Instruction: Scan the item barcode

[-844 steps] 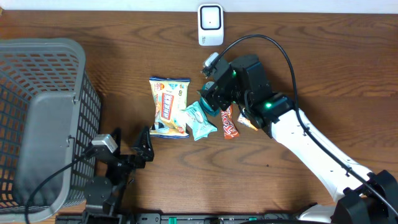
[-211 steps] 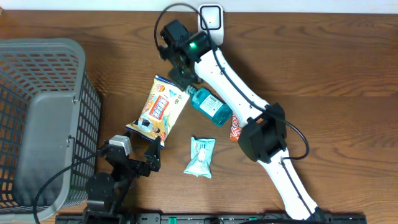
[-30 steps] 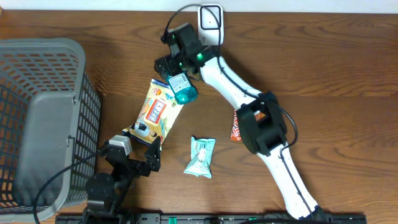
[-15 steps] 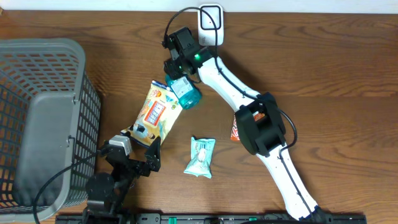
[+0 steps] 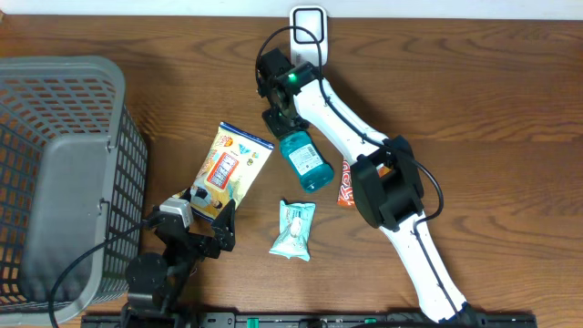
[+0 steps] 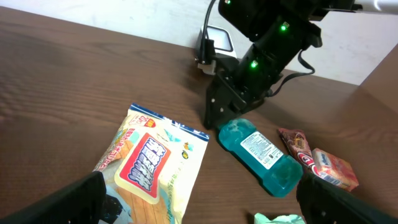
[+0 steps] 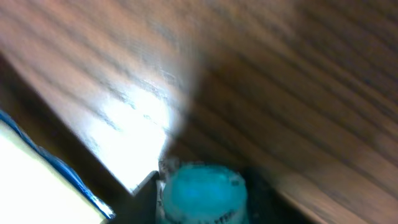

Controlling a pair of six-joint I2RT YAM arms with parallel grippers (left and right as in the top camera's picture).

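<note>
Near the white scanner box, the teal plastic mouthwash bottle lies flat on the wooden table, cap pointing into the right gripper, whose hold cannot be told; the left gripper, spread wide, sits farther off.

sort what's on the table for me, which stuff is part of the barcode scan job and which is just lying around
Part of the job:
- white barcode scanner at the far edge
- blue mouthwash bottle, lying on its side
- right end effector, at the bottle's cap end

Just lying about:
- snack bag
- teal packet
- red candy bar
- grey basket
</note>
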